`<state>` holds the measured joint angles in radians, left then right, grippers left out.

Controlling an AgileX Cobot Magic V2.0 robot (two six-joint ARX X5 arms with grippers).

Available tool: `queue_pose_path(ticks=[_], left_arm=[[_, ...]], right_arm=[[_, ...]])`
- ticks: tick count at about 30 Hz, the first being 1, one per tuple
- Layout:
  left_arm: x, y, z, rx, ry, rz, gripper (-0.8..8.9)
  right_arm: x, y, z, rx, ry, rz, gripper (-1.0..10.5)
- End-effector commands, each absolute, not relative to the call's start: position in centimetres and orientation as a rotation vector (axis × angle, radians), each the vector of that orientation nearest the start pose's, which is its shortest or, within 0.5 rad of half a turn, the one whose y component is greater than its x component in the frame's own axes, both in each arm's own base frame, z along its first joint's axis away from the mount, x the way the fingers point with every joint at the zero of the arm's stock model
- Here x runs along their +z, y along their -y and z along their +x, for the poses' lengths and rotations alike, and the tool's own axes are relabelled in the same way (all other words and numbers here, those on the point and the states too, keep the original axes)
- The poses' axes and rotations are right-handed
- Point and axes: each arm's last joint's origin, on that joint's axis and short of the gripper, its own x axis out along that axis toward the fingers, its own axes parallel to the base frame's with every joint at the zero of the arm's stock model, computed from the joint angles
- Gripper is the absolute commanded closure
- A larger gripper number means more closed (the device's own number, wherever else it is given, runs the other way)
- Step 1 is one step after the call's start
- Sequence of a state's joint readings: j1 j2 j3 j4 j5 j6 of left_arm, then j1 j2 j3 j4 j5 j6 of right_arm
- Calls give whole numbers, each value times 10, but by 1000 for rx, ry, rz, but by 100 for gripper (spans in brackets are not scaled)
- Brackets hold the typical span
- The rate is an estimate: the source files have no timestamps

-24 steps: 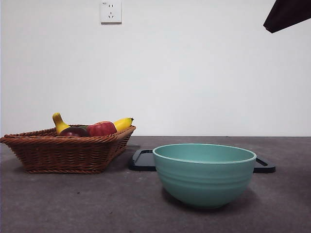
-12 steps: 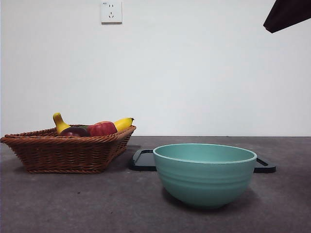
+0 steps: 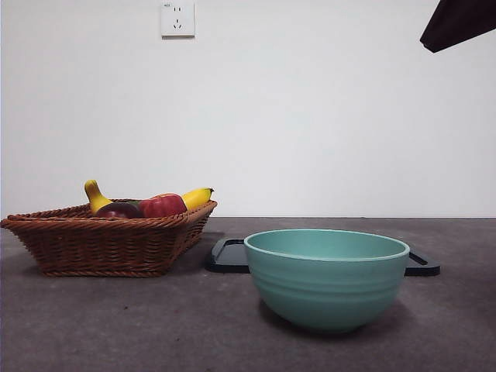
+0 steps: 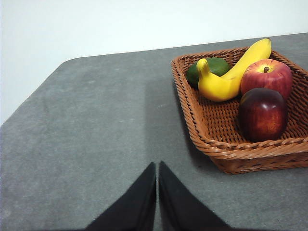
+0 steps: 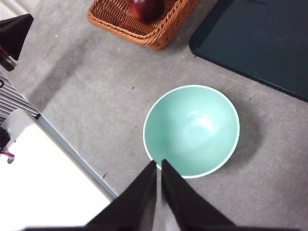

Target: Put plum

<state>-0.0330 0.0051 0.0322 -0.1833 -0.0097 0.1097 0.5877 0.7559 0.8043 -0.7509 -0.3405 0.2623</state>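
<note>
Front view: the plum (image 3: pixel 118 210) is sitting in the wicker basket (image 3: pixel 108 244) at left, untouched, so the reach isn't happening yet.

Left wrist: left gripper (image 4: pixel 157 174) is hanging clenched and empty near the basket; it'll need opening first.

Right wrist: right gripper (image 5: pixel 159 169) is waiting clenched above the teal bowl (image 5: pixel 191 131).

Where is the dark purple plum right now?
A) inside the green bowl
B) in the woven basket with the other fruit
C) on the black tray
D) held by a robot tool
B: the plum lies in the basket next to the red apple and the banana, while the bowl is empty.
</note>
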Motion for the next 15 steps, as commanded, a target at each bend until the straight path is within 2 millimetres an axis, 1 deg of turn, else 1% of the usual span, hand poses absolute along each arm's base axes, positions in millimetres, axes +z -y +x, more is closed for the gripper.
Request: queue_pose_path(ticks=[1, 6, 7, 11, 15], left_arm=[[149, 3, 96, -29, -181, 104, 807], [149, 3, 96, -29, -181, 104, 807], [149, 3, 96, -29, -181, 104, 807], [149, 3, 96, -29, -181, 104, 807], [149, 3, 96, -29, -181, 104, 807]], right_arm=[[300, -89, 114, 801, -810, 136, 942], [300, -88, 114, 802, -807, 134, 942], [301, -88, 114, 808, -781, 106, 942], [310, -77, 118, 743, -609, 18, 942], [317, -59, 120, 641, -430, 31, 942]])
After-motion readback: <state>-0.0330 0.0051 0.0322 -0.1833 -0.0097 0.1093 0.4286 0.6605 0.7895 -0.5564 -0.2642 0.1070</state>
